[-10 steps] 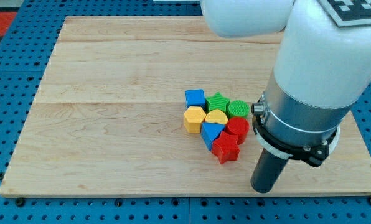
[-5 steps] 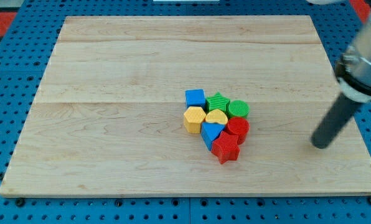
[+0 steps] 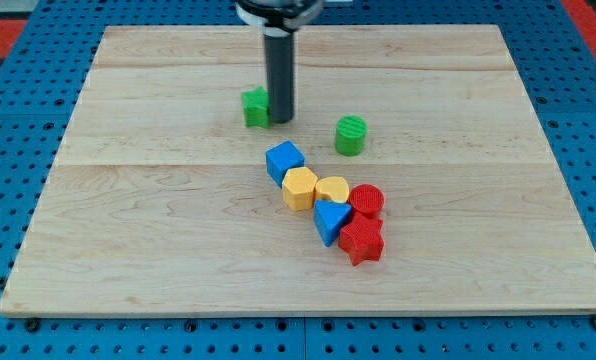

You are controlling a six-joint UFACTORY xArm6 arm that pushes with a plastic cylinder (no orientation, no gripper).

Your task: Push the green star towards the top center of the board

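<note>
On the wooden board [image 3: 158, 200], my tip [image 3: 279, 120] touches the green star's [image 3: 255, 107] right side; its orientation is unclear; no pincer.

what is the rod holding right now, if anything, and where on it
Nothing is held; the rod cannot grip. My tip stands against the right side of the green star, apart from the green cylinder.
</note>
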